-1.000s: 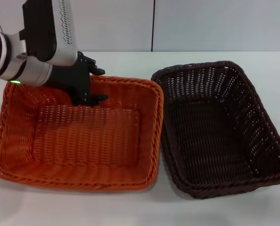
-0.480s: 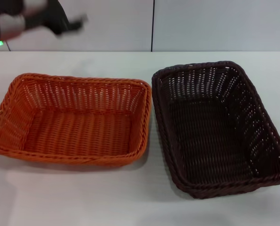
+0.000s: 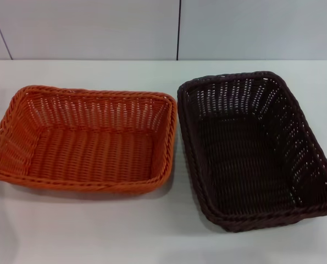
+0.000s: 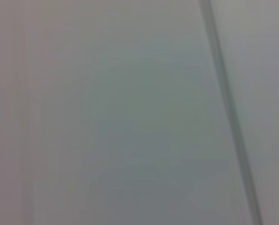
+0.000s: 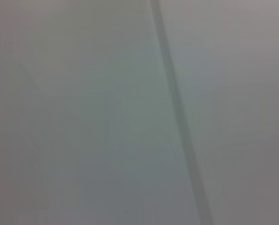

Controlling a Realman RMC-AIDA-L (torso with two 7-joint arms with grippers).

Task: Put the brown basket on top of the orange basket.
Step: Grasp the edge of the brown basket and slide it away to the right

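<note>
table [image 3: 97, 236]: white top, fills the lower and middle frame of the head view; bare strip along the bottom edge, both baskets sit on it
brown basket [image 3: 311, 181]: right half of the frame, upright, open side up, nothing in it; near corner reaches toward the lower right, far rim in the upper third
orange basket [image 3: 20, 165]: left half of the frame, upright, nothing in it, a bit higher in the frame than the brown one's near edge
relation: side by side, orange short rim just beside brown long rim near frame centre, a thin gap of table shows; not stacked
wall [image 3: 251, 27]: pale panels across the top, dark vertical seam
left gripper: not visible in any view; opening and hold can't be told; its wrist view shows only pale panel with a seam
right gripper: same, not visible, nothing to say on opening or hold
stage (judged): stacking not started, brown basket not yet grasped
how to do it well (judged): pinch the braided rim on a long side, lift level and clear of the orange rim, carry toward frame left, match long axes, lower so it nests square
risk (judged): one-sided rim grip may let it tilt or catch the orange rim
</note>
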